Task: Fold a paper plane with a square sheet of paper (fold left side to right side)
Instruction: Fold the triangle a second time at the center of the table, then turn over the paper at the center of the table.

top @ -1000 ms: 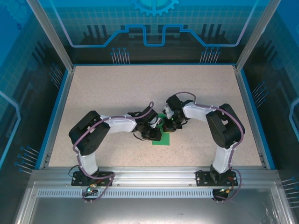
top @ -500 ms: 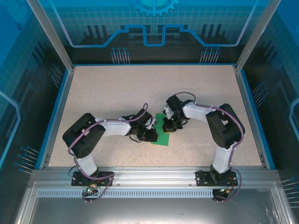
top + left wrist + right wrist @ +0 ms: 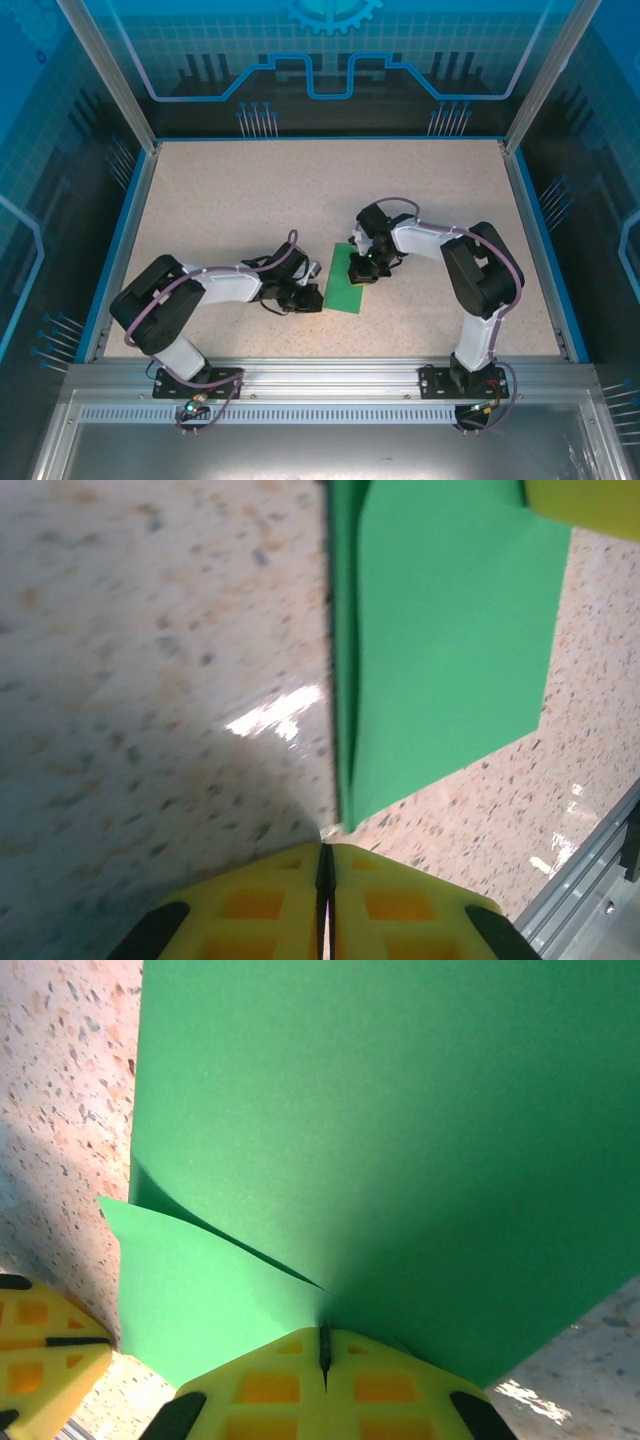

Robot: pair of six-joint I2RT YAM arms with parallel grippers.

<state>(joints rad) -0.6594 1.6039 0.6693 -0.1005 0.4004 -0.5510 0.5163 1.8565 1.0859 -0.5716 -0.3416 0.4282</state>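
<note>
The square sheet of paper [image 3: 343,287] lies as a narrow, creased green shape at the middle of the speckled table. My right gripper [image 3: 361,272] is shut, its yellow tips resting on the paper's far right part. In the right wrist view the right gripper [image 3: 323,1345] touches the paper [image 3: 400,1110] where a loose flap edge meets the top layer. My left gripper [image 3: 313,299] sits just left of the sheet's near corner, shut with nothing in it. In the left wrist view the left gripper [image 3: 325,865] stops just short of the paper [image 3: 450,630].
The table [image 3: 220,200] has a raised blue rim on its sides. An aluminium rail [image 3: 330,372] runs along its near edge, and the rail [image 3: 590,875] lies close to the paper's near end. Transparent blue walls enclose the cell.
The left arm has drawn back to the left and off the paper, which now lies flatter with more green showing. The right arm has not moved.
</note>
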